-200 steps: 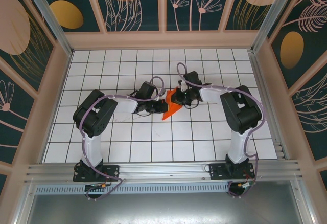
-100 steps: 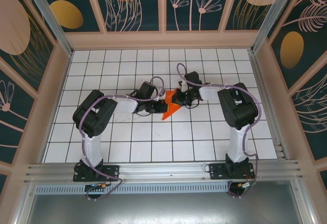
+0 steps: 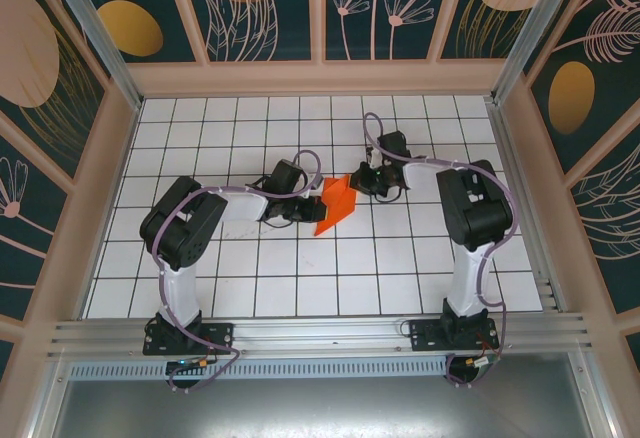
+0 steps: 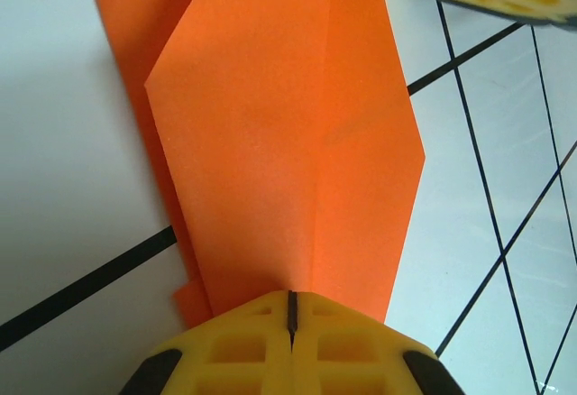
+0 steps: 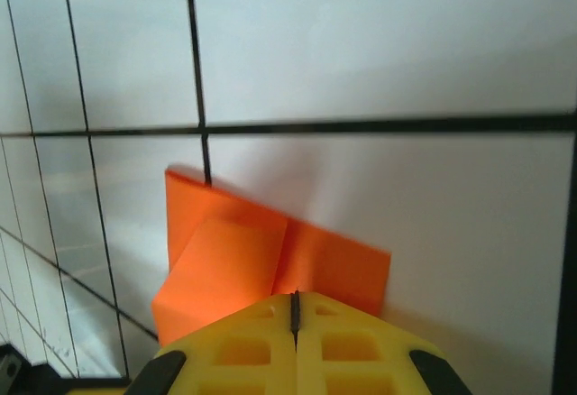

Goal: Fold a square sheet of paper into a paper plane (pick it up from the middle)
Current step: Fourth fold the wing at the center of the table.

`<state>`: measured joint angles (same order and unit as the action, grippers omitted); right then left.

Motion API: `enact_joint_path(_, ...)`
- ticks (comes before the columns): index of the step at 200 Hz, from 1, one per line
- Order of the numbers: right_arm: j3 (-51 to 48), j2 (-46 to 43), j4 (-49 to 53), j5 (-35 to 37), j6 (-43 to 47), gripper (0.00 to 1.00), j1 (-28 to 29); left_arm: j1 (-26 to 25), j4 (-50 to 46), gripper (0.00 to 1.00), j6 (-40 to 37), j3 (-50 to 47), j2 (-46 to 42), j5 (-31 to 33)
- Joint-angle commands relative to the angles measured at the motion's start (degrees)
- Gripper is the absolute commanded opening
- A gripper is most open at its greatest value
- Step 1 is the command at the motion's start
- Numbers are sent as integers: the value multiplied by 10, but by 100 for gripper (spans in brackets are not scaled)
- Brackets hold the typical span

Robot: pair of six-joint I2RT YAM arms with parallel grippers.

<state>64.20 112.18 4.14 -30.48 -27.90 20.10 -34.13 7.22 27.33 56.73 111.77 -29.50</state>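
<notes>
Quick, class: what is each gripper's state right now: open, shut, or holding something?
Left gripper: shut on the orange paper.
Right gripper: shut, apparently pinching the orange paper at its other end.

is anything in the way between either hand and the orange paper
Nothing visible stands in the way. The left hand and the right hand are each shut directly on the orange paper, with no gap between.

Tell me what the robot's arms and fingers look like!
Both the left arm and right arm have chunky black joints, white lower tubes and thin purple cables looping along them. The fingers are bright yellow plastic with a pattern of holes.
</notes>
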Motion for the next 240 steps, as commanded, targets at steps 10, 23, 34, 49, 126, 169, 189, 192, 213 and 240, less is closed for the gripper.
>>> enact_joint_path(10, -41, -53, -43, -11, 2, 7, 39, 7, -100, 0, -15, -28, 16, 36)
enact_joint_path(23, -44, -47, -48, -10, -5, 7, 58, 8, -99, 0, -15, -29, 15, 37)
enact_joint_path(34, -40, -34, -52, -12, -9, 6, 70, 8, -99, 0, -16, -30, 14, 37)
enact_joint_path(49, -30, -13, -53, -12, -14, 6, 80, 10, -99, 0, -17, -32, 11, 37)
enact_joint_path(126, 2, 40, -38, 7, 8, 4, 43, 10, -102, 0, -19, -46, 7, 40)
enact_joint_path(169, 59, 73, -35, 21, -2, 4, -11, 10, -102, 0, -25, -51, 8, 34)
enact_joint_path(189, 97, 95, -14, 32, -2, 3, -25, 10, -101, 0, -27, -51, 9, 34)
enact_joint_path(192, 101, 96, -11, 34, -2, 3, -26, 10, -101, 0, -27, -50, 9, 33)
enact_joint_path(213, 123, 90, 12, 49, 1, 2, -33, 11, -100, 0, -28, -46, 10, 34)
enact_joint_path(240, 102, 26, 18, 64, 2, 2, -25, 11, -91, 0, -25, -39, 6, 35)
